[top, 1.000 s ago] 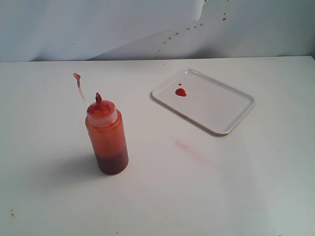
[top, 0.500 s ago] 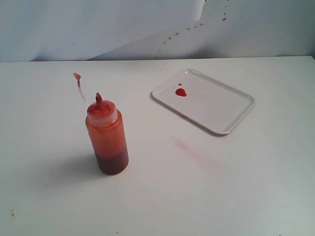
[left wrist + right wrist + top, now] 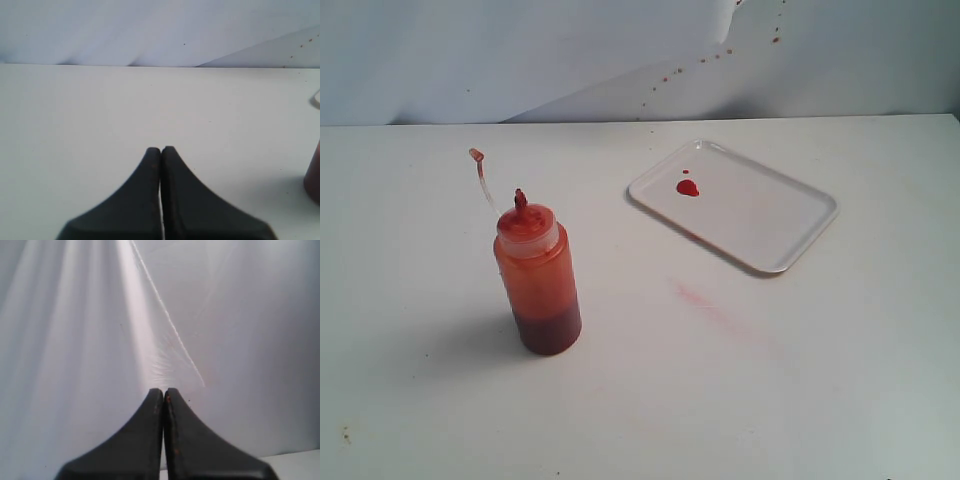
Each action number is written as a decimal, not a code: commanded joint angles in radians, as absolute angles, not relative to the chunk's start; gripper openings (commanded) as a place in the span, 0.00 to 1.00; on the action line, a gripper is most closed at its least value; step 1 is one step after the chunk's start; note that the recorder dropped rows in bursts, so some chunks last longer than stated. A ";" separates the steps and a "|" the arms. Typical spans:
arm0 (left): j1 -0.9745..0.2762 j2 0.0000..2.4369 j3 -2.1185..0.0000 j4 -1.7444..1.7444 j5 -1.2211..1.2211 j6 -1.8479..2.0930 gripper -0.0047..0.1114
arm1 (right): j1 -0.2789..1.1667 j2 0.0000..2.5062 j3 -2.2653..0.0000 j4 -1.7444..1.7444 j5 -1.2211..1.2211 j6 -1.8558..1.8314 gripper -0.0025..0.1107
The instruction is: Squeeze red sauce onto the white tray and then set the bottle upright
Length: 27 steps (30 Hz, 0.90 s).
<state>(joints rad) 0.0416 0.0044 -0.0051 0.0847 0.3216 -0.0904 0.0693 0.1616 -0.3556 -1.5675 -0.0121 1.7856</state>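
The white table (image 3: 800, 380) fills most of the exterior view, and a pale backdrop sheet (image 3: 520, 50) rises from its back edge, flecked with small brownish spots (image 3: 725, 50) toward the right.

The white tray (image 3: 775, 225) lies flat on the right half of the table, nearer the back edge than the front one, and is turned at an angle to the table's edges.

The bottle (image 3: 538, 280) stands upright on the left half of the table, about midway between the back and front edges and well apart from the tray. Its red nozzle cap (image 3: 520, 200) points up, and its thin tethered tip cap (image 3: 476, 155) sticks out up and toward the left edge. Dark red sauce (image 3: 548, 330) sits in its lowest part, with orange smearing on the wall above.

Neither arm shows in the exterior view. In the left wrist view the left gripper (image 3: 161, 150) hovers over bare table with its two dark fingers pressed together on nothing; a sliver of the bottle (image 3: 314, 175) shows at the picture's edge. The right gripper (image 3: 163, 391) is likewise fully closed and empty, facing the backdrop sheet.

A faint pink smear (image 3: 695, 297) marks the table between bottle and tray.

A small blob of red sauce (image 3: 687, 187) lies on the tray near its back left corner, with a tiny drop just beside it.
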 commanded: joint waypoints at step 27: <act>0.036 0.000 0.000 0.087 0.319 -0.096 0.04 | 0.074 0.036 -0.181 -0.230 0.093 0.211 0.02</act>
<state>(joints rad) 0.0416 0.0044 -0.0051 0.0847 0.3216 -0.0904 0.0693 0.0533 -0.2426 -0.2450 0.1336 0.2246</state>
